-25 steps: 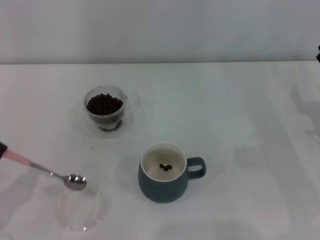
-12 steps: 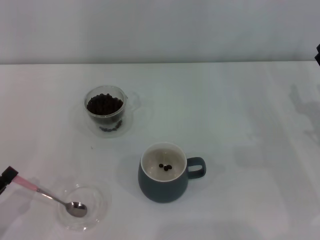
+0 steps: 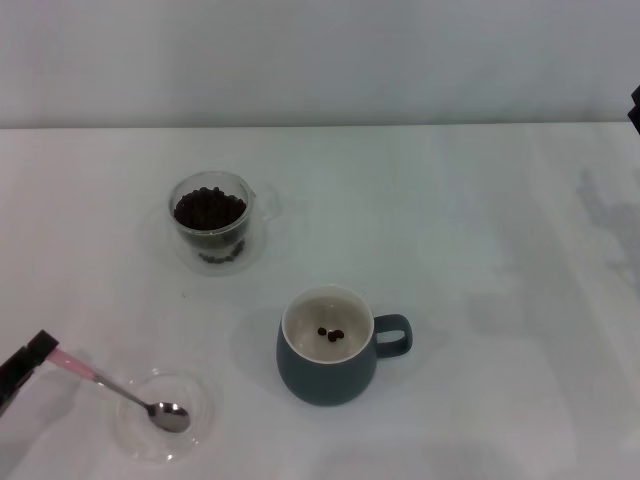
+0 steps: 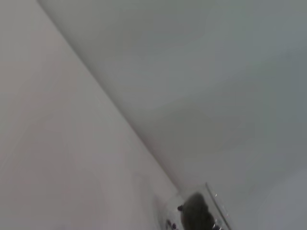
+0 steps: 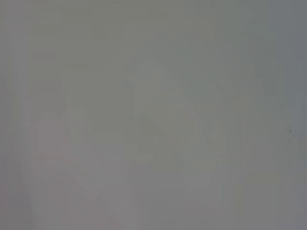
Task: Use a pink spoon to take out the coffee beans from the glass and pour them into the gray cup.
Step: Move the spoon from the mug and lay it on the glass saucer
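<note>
Pink spoon [image 3: 115, 391]: we are lowering its empty bowl into the clear dish [image 3: 165, 416], left hand [image 3: 22, 365] gripping the handle; gray cup [image 3: 327, 358] holding few coffee beans [image 3: 331, 334], scooping apparently concluding.

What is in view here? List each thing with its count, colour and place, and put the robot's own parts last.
Glass: one, clear with a side handle, far left of the table.
Coffee beans: a dark brown heap filling the glass; a few more loose ones inside the gray cup.
Gray cup: one, slate gray outside and cream inside, near centre, handle toward the robot's right.
Pink spoon: one, metal bowl and pale pink handle, bowl being lowered into the dish at near left.
Dish: one, clear, flat and round, near left.
Table: one, white, under everything.
Left end effector: one, black, at the left edge, on the spoon's handle end.
Right end effector: just its black tip in view, at the right edge.
</note>
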